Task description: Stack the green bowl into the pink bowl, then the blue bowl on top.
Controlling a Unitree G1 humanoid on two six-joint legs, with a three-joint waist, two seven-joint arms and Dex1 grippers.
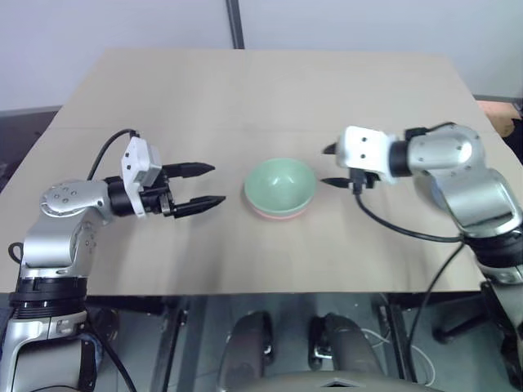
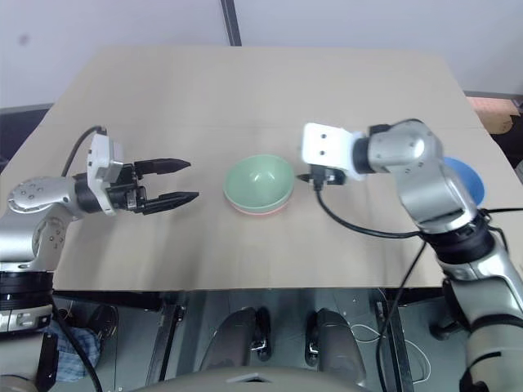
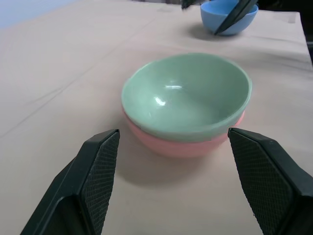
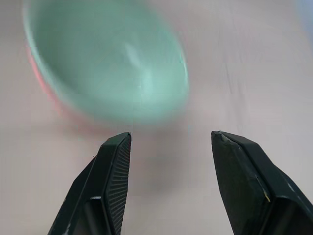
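One green bowl (image 1: 280,184) nests in one pink bowl (image 1: 282,214) mid-table (image 1: 245,90); one blue bowl (image 2: 464,178) sits near the right edge. Both the left gripper (image 1: 201,184) and the right gripper (image 1: 331,166) are spread, empty, flanking the stack.

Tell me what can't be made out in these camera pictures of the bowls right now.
- Blue bowl: left eye view, mostly hidden behind the right arm.
- Pink bowl: the green bowl nested in it hides its inside in every view.
- Green bowl's rim: blurred in the right wrist view.

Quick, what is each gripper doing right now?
Left gripper: open, holding nothing.
Right gripper: open, holding nothing, beside the green bowl.
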